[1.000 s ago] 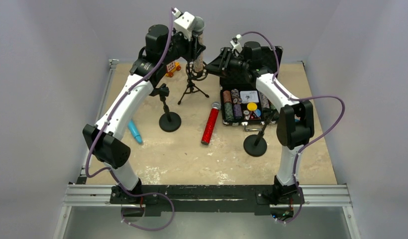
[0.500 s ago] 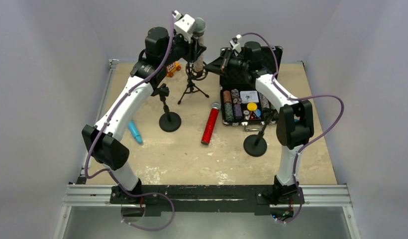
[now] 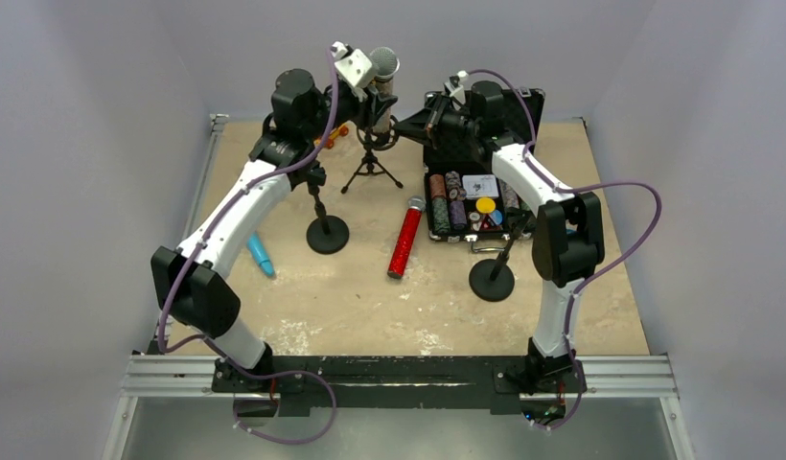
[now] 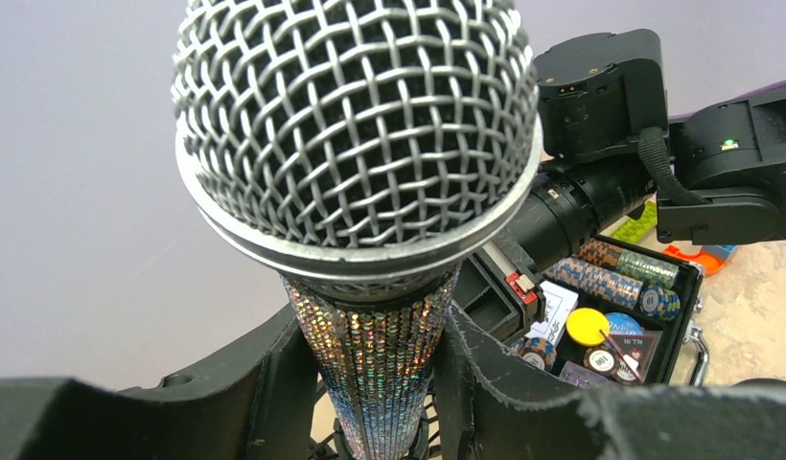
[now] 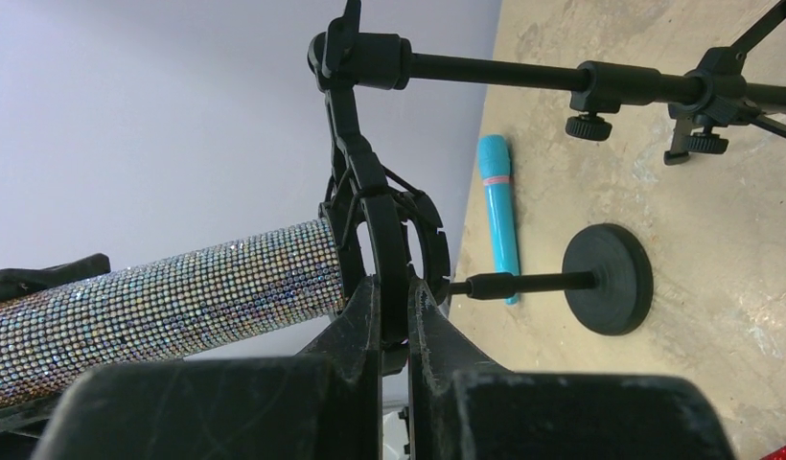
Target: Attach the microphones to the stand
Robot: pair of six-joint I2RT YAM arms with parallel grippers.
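My left gripper [image 3: 378, 93] is shut on the silver-glitter microphone [image 4: 375, 364], held upright with its grey mesh head [image 4: 351, 125] up. Its lower end sits in the ring clip [image 5: 384, 230] of the small tripod stand [image 3: 370, 171]. My right gripper [image 5: 394, 307] is shut on that ring clip, beside the silver microphone [image 5: 178, 297]. The red-glitter microphone [image 3: 405, 238] lies on the table mid-way. The light-blue microphone [image 3: 261, 254] lies at the left, also seen from the right wrist [image 5: 499, 216]. Two round-base stands [image 3: 327, 233] [image 3: 492, 278] have no microphone in them.
An open black case of poker chips [image 3: 466, 206] stands at the back right, its lid [image 3: 523, 101] raised behind my right arm. A small orange toy [image 3: 332, 132] lies at the back left. Grey walls close in the table on three sides.
My left gripper has kept hold of the silver microphone and turned slightly. The right gripper has closed on the clip.
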